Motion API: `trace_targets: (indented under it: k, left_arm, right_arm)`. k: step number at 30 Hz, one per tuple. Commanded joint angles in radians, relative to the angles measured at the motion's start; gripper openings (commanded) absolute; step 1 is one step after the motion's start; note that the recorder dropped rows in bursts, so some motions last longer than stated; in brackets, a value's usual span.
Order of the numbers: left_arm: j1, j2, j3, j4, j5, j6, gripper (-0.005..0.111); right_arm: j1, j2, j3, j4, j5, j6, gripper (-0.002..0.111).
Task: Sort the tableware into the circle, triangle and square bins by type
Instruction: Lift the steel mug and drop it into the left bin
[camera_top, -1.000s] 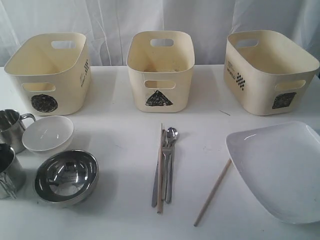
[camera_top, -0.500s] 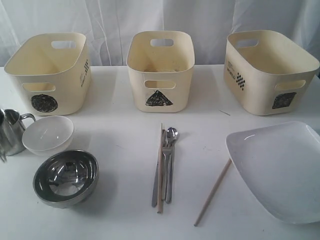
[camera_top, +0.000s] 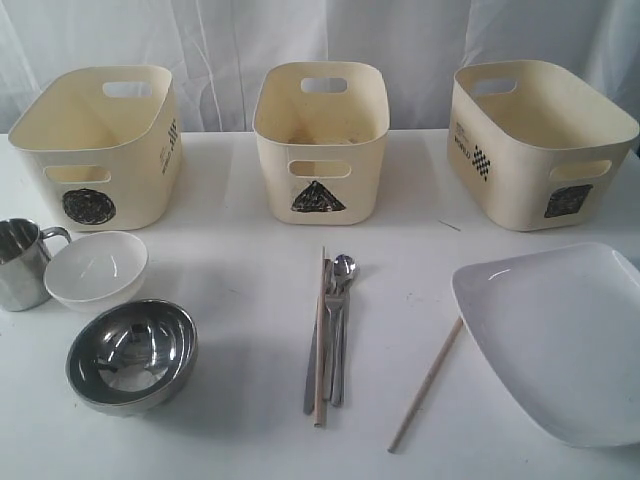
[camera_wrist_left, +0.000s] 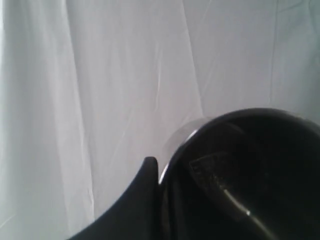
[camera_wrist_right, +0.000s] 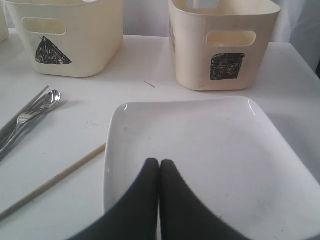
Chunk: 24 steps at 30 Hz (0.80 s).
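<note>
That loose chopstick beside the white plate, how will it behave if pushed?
The chopstick looks thin and wooden, probably light and stiff. Being a slim rod, it may roll or pivot. Flat on the table, it likely gives little to grip.

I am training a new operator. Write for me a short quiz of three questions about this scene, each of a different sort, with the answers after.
1. True or false: the right gripper is open.
2. Which bin stands in the middle of the row? A. circle B. triangle C. square
3. How many bowls are on the table?
Key: 1. False: it is shut, over the white plate. 2. B, the triangle bin. 3. Two: the white bowl and the steel bowl.
</note>
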Motion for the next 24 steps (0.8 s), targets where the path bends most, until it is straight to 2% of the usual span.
trace_targets:
  k: [1, 4, 8, 10, 12, 19, 21, 24]
  left_arm:
    - [-0.006, 0.258, -0.050, 0.008, -0.074, 0.027, 0.000]
    - [-0.006, 0.455, -0.138, 0.014, 0.044, -0.015, 0.000]
    - [-0.015, 0.597, -0.271, 0.188, 0.313, -0.257, 0.000]
    - [-0.024, 0.629, -0.322, 0.281, 0.422, -0.321, 0.000]
    - [-0.035, 0.650, -0.349, 0.359, 0.500, -0.367, 0.006]
    - [-0.046, 0.636, -0.351, 0.487, 0.585, -0.584, 0.042]
    - [-0.046, 0.610, -0.351, 0.495, 0.664, -0.593, 0.045]
    - [-0.046, 0.556, -0.351, 0.495, 0.790, -0.578, 0.045]
  right_arm:
    - [0.003, -0.006, 0.002, -0.004, -0.005, 0.001, 0.000]
    - [0.003, -0.006, 0.002, -0.004, -0.005, 0.001, 0.000]
    - [0.003, -0.006, 0.002, -0.004, -0.005, 0.001, 0.000]
    - [0.003, -0.006, 0.002, -0.004, -0.005, 0.001, 0.000]
    - [0.003, -0.006, 0.002, -0.004, -0.005, 0.001, 0.000]
    - [0.003, -0.006, 0.002, -0.004, -0.005, 0.001, 0.000]
    - [0.003, -0.006, 0.002, -0.004, -0.005, 0.001, 0.000]
    - [0.003, -0.006, 0.002, -0.004, -0.005, 0.001, 0.000]
